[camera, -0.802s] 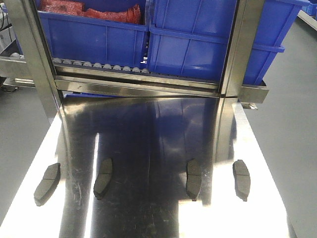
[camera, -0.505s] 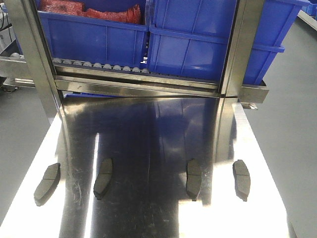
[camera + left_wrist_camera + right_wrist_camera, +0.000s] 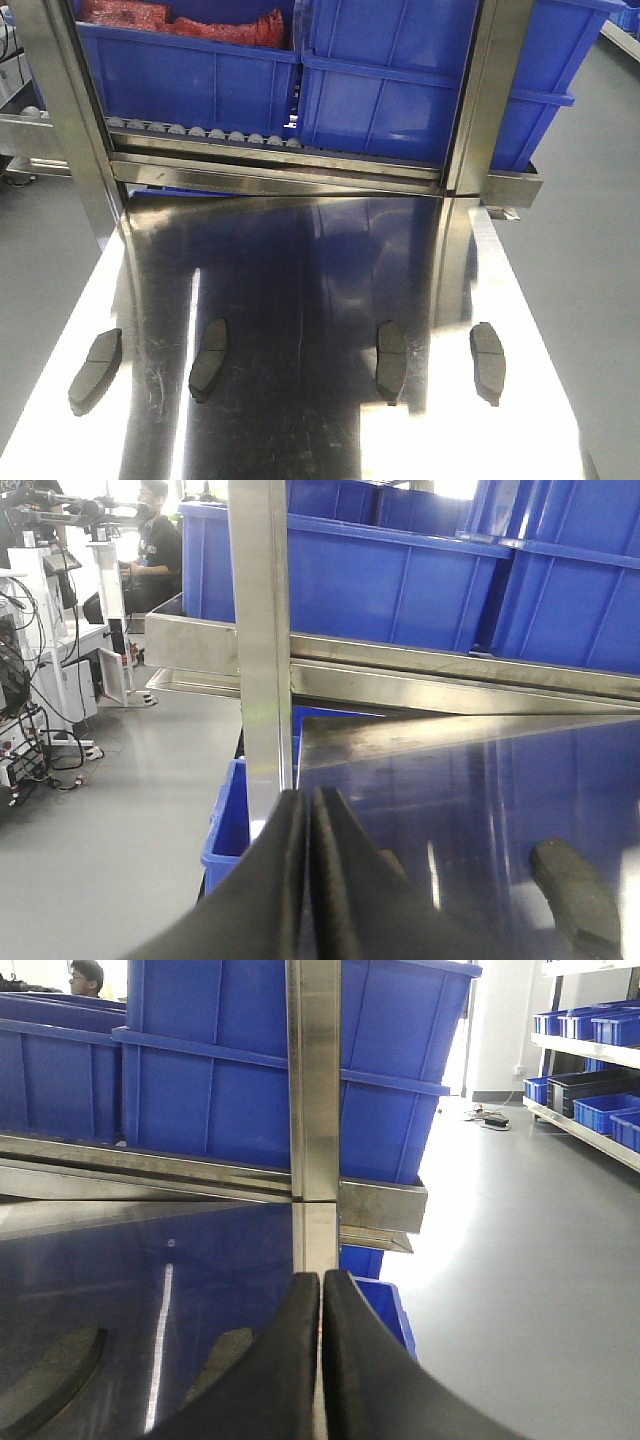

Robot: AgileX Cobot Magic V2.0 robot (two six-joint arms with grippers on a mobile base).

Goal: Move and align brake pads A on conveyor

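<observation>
With your left gripper (image 3: 308, 800) and right gripper (image 3: 320, 1280) both clenched on nothing, the four pads (image 3: 208, 358) sit in a row on the steel table (image 3: 300, 260) short of the rack (image 3: 280, 175), long axes pointing at it, one lying just right of your left gripper.

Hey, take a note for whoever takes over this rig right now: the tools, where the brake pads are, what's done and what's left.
Left tool: shut, holding nothing.
Right tool: shut, holding nothing.
Brake pads: all four lie apart in a rough row on the steel table, in front of the rack of blue bins.
Conveyor: roller track under the blue bins, just behind the table.
Done: nothing; no pad has been picked up.
Left: carry all four pads to the conveyor and line them up.
</observation>
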